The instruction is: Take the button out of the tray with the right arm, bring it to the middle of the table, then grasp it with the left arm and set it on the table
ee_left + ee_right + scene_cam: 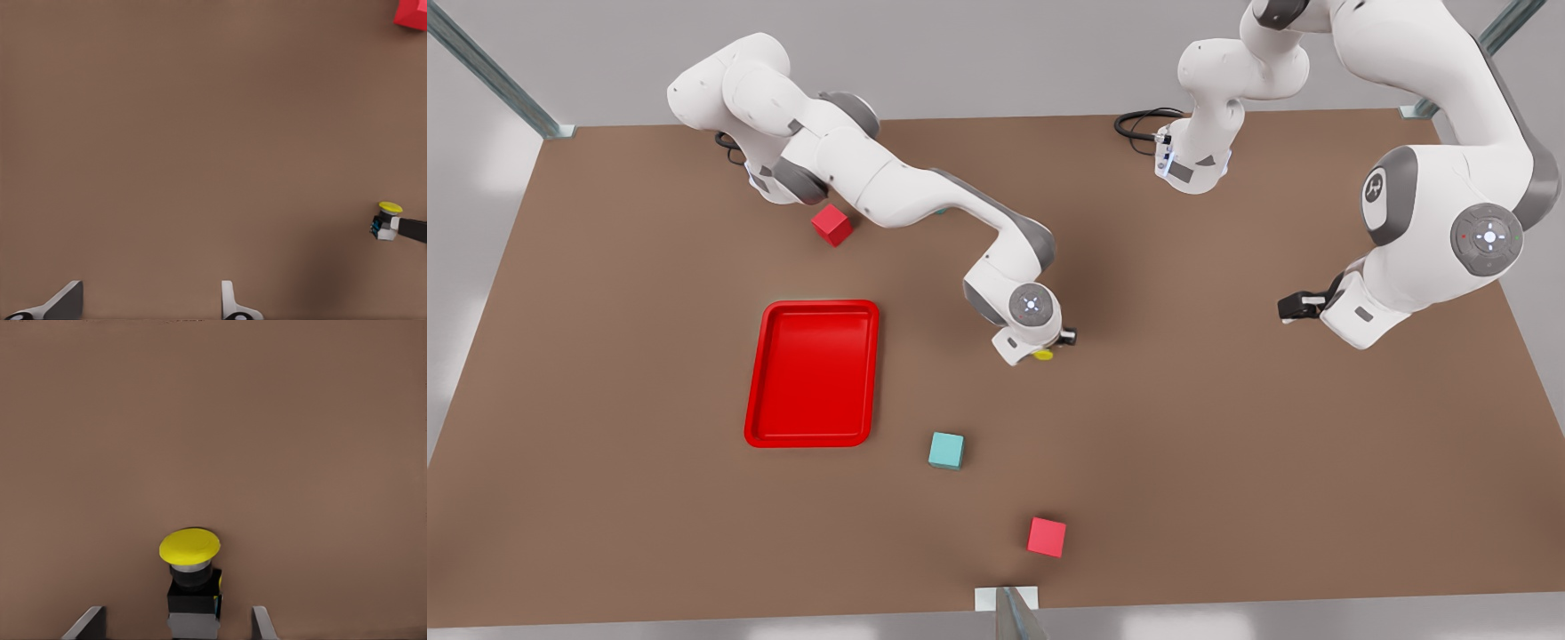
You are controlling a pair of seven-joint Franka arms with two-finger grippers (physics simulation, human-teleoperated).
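The yellow-capped button (191,577) rests at mid-bench (1183,427), outside the bare red tray (812,372).

The right arm (889,191) reaches from the upper left down to the middle of the front view, its pincer (1049,348) open around the button (1043,355). The left arm (1432,178) bends at the right side, its pincer (1288,308) spread wide and holding nothing.

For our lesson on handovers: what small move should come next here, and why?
Probably the left pincer should start moving toward the button. The button is already out of the tray, at the right pincer near the table's middle, while the left pincer is open and well apart from it.
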